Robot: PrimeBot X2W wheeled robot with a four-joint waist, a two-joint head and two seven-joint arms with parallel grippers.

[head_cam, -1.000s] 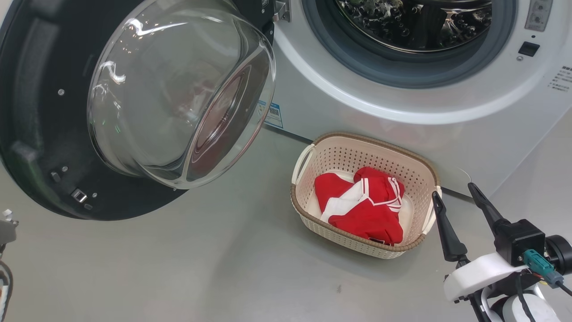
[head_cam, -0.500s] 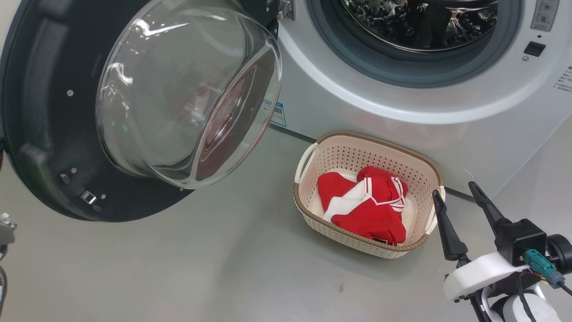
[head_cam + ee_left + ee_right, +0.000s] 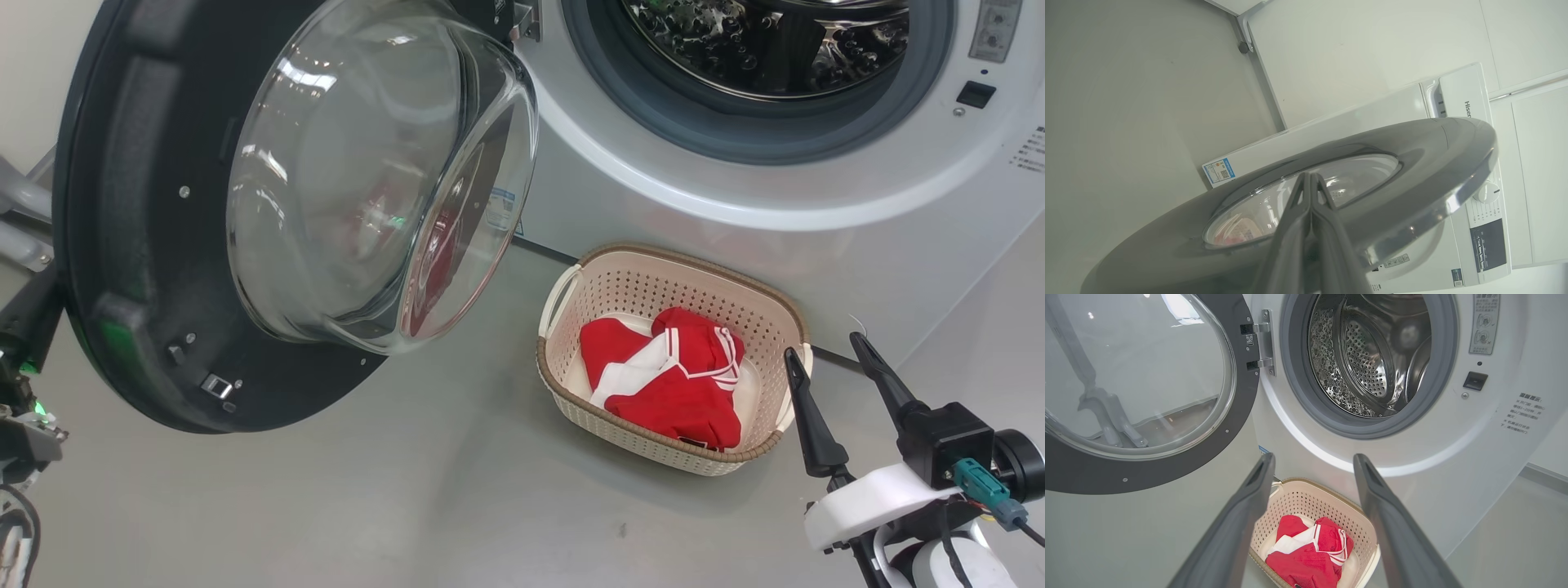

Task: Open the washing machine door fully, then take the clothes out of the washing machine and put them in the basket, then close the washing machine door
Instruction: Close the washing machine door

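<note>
Large round glossy black washing machine door with a bulging clear glass bowl [image 3: 294,212] is standing swung open on its hinge, left of the opening. The big white front-loading washing machine [image 3: 735,212] is showing its grey rubber gasket [image 3: 653,122] and perforated steel drum [image 3: 1367,359]; no fabric is showing in the visible part of the drum.

The bright red clothes with white stripes [image 3: 669,376] are lying bunched inside the small cream perforated plastic basket with a brown woven rim [image 3: 669,255]. The basket is sitting on the grey floor [image 3: 408,490], just in front of the machine.

Right gripper [image 3: 821,345] is hovering beside the basket's right end, fingers spread wide, holding nothing.

Left gripper [image 3: 1309,174] is lying along the door's outer face, fingers pressed together. Contact cannot be judged.
</note>
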